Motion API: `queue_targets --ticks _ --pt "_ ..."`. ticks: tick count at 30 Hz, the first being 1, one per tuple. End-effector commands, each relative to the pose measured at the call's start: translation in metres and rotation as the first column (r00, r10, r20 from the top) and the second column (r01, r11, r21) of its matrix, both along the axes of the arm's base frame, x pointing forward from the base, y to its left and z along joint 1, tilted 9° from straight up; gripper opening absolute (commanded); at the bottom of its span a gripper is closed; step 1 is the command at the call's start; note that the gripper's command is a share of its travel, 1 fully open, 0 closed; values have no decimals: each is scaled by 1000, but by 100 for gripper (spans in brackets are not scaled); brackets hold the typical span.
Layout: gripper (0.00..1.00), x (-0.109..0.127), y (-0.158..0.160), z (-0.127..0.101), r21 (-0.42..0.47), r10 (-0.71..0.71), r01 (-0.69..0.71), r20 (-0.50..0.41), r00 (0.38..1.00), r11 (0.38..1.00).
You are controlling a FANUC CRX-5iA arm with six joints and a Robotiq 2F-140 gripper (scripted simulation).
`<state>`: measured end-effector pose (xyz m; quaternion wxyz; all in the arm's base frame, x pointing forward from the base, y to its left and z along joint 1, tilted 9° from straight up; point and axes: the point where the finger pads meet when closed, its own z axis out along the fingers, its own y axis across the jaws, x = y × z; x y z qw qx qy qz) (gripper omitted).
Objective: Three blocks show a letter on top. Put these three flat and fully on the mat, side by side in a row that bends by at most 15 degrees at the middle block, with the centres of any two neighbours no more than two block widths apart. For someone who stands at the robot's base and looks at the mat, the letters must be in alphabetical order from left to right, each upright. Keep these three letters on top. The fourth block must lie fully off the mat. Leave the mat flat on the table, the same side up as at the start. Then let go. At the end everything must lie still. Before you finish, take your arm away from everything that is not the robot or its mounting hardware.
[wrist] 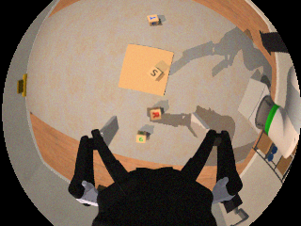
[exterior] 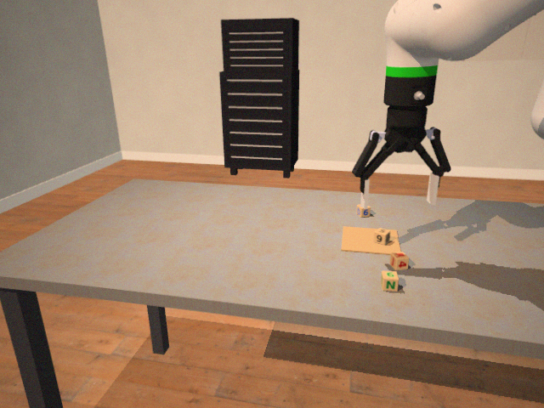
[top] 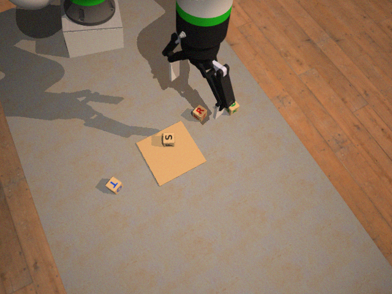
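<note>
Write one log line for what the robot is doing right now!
gripper: open, empty, high above table | S block: on mat | R block, T block, green block: off mat

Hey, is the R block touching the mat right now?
Apart. The top view shows grey table between the R block and the mat.

1. The arm (exterior: 444, 26) has a smooth, rounded white shell.
2. A bright green band (exterior: 410, 70) rings the wrist where the white shell ends.
3. Below the band sits a black cylindrical section with a small pale round stud on its side.
4. The pincer (exterior: 399, 193) is black, with thin linkage bars, small pale-grey joint caps and pale, flat finger pads (exterior: 433, 188).
5. The pedestal (top: 107, 38) is a pale grey block carrying a dark round base collar.
</note>
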<state>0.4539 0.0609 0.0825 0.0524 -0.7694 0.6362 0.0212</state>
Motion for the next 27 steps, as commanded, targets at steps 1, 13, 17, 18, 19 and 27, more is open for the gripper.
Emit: queue_targets --ticks 1,13,17,18,19,27 --pt "100 -12 22 8 25 103 -104 32 994 994" --pt "100 -12 23 8 25 106 -107 33 994 994" --pt "100 -12 23 8 25 106 -106 33 994 994" --pt "100 -12 23 8 25 104 -105 32 994 994" --pt "100 -12 23 8 26 101 -102 32 994 994" --pt "100 -12 23 6 35 -66 65 9 998 997"
